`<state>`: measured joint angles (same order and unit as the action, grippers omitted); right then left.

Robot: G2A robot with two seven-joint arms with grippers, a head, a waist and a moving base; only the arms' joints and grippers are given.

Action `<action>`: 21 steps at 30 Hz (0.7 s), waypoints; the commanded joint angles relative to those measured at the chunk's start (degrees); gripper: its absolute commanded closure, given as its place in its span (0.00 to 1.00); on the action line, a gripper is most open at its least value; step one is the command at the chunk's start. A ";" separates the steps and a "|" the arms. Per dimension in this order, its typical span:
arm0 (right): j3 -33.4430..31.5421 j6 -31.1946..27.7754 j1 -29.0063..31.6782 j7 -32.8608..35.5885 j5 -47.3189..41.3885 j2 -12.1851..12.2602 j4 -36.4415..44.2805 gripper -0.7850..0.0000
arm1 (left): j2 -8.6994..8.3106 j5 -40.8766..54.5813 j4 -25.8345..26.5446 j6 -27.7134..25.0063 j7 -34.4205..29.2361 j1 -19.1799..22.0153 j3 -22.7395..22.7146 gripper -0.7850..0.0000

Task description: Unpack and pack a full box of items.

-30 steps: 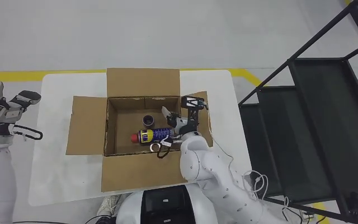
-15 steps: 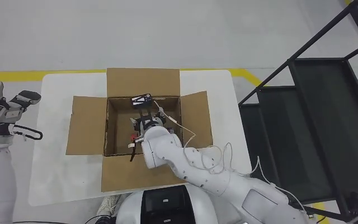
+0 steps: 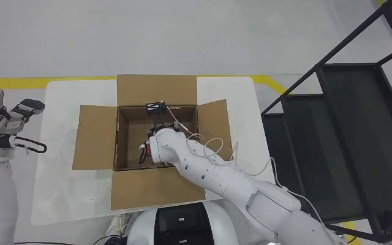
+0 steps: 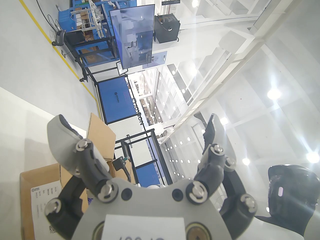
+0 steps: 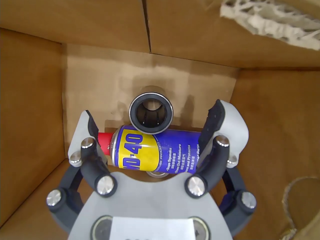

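An open cardboard box (image 3: 95, 138) stands mid-table with its flaps spread. On its floor a blue and yellow spray can (image 5: 155, 152) with a red cap lies on its side. A short metal cylinder (image 5: 150, 116) with a dark bore rests against the can. My right gripper (image 5: 152, 114) hangs open inside the box just above them, its fingers spanning the can without touching it. In the top view the right arm (image 3: 184, 153) covers part of the box's inside. My left gripper (image 3: 32, 125) is open and holds nothing, off the table's left edge, with its fingers (image 4: 62, 131) pointing up.
A small metal ring (image 5: 156, 174) lies under the can's edge. The box walls stand close on both sides of the right gripper. The white table (image 3: 61, 190) has bare room left of and in front of the box. Black metal stairs (image 3: 331, 122) stand to the right.
The right arm has swung from the box's right flap leftward and down into the box, now covering the can and cylinder from above. The left arm has not moved.
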<state>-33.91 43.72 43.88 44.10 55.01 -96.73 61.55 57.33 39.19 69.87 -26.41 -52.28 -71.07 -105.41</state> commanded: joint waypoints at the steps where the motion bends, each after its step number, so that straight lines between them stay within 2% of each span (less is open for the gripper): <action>1: -0.45 -0.74 -0.42 -1.24 -1.74 -0.68 -2.40 0.00 | 0.00 0.00 0.00 0.00 0.00 0.00 0.00 0.00; 8: -1.53 -3.62 -2.04 -5.17 -6.41 -2.94 -9.42 0.00 | 0.00 0.00 0.00 0.00 0.00 0.00 0.00 0.00; 9: -1.62 -3.93 -2.27 -5.61 -6.92 -3.25 -10.25 0.07 | 0.00 0.00 0.00 0.00 0.00 0.00 0.00 0.00; 10: -1.63 -4.23 -2.53 -6.08 -7.25 -3.55 -11.06 0.47 | 0.00 0.00 0.00 0.00 0.00 0.00 0.00 0.00; 11: -1.60 -4.50 -2.76 -6.60 -7.46 -3.85 -11.82 0.62 | 0.00 0.00 0.00 0.00 0.00 0.00 0.00 0.00; 12: -1.59 -4.66 -2.98 -7.01 -7.68 -4.13 -12.54 0.86 | 0.00 0.00 0.00 0.00 0.00 0.00 0.00 0.00; 13: -1.60 -4.84 -3.20 -7.34 -7.92 -4.40 -13.21 1.00 | 0.00 0.00 0.00 0.00 0.00 0.00 0.00 0.00; 21: -1.54 -4.14 -3.50 -9.41 -7.87 -5.94 -15.08 1.00 | 0.00 0.00 0.00 0.00 0.00 0.00 0.00 0.00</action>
<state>-35.46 39.36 40.20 34.87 46.93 -102.57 46.18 57.33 39.19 69.87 -26.41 -52.28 -71.07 -105.41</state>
